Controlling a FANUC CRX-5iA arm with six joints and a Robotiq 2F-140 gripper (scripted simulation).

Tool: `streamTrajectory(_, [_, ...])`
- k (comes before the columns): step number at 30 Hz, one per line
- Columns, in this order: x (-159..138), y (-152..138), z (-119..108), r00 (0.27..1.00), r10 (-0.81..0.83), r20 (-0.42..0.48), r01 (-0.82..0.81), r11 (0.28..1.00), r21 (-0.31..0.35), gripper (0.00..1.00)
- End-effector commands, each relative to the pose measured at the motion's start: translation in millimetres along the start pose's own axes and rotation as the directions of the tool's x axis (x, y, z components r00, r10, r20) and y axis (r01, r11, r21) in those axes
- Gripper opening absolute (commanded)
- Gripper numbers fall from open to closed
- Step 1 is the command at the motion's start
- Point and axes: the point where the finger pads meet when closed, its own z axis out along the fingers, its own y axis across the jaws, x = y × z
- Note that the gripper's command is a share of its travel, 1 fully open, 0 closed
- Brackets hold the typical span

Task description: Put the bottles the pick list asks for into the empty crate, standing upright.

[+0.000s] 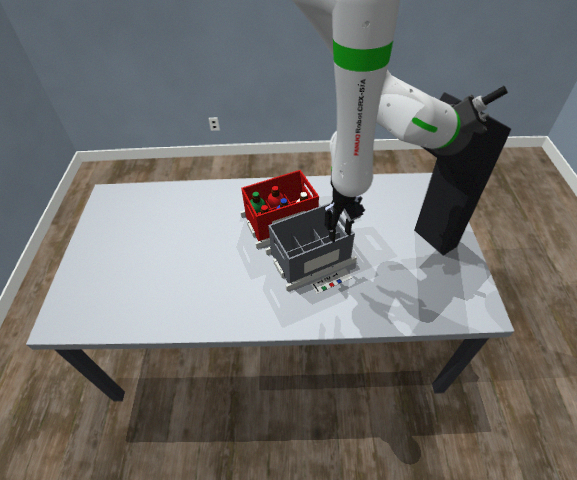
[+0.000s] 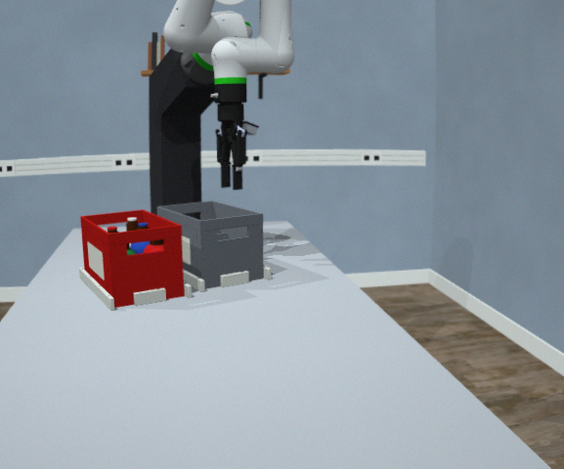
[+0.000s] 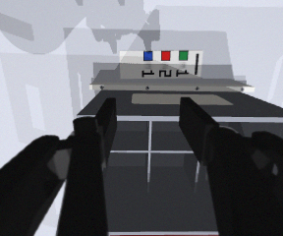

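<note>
The empty grey crate (image 1: 311, 248) with inner dividers stands on the table, and in the wrist view (image 3: 181, 162) it lies right below me. The red crate (image 1: 279, 201) behind it holds several bottles with red, green, blue and white caps. The pick list (image 3: 161, 64) lies on the table beyond the grey crate's front wall; it shows blue, red and green squares marked 1, 2 and 1, with the black bar at the right. My gripper (image 1: 340, 231) hangs above the grey crate's front right part, as the exterior view (image 2: 231, 184) also shows. Its fingers stand partly apart with nothing between them.
White guide strips (image 2: 148, 296) sit on the table around both crates. The arm's tall black pedestal (image 1: 459, 175) stands on the table's far right. The pick list also shows in the top view (image 1: 332, 283), in front of the grey crate.
</note>
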Motion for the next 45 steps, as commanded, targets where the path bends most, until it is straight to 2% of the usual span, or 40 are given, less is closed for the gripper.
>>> streamTrajectory(1, [0, 0, 0, 1.0, 0.0, 0.01, 0.0, 1.0, 0.003, 0.44])
streamTrajectory(18, [0, 0, 0, 1.0, 0.0, 0.01, 0.0, 1.0, 0.003, 0.44])
streamTrajectory(23, [-23, 5, -8, 0.986, 0.166, 0.011, -0.166, 0.986, 0.001, 0.44])
streamTrajectory(33, [-70, 14, -22, 0.897, 0.441, 0.024, -0.441, 0.898, -0.003, 0.44])
streamTrajectory(35, [-70, 14, -22, 0.897, 0.441, 0.024, -0.441, 0.898, -0.003, 0.44])
streamTrajectory(36, [-75, 16, -23, 0.865, 0.501, 0.015, -0.501, 0.865, -0.003, 0.44])
streamTrajectory(45, [-117, 24, -36, 0.732, 0.679, 0.055, -0.68, 0.733, -0.016, 0.44])
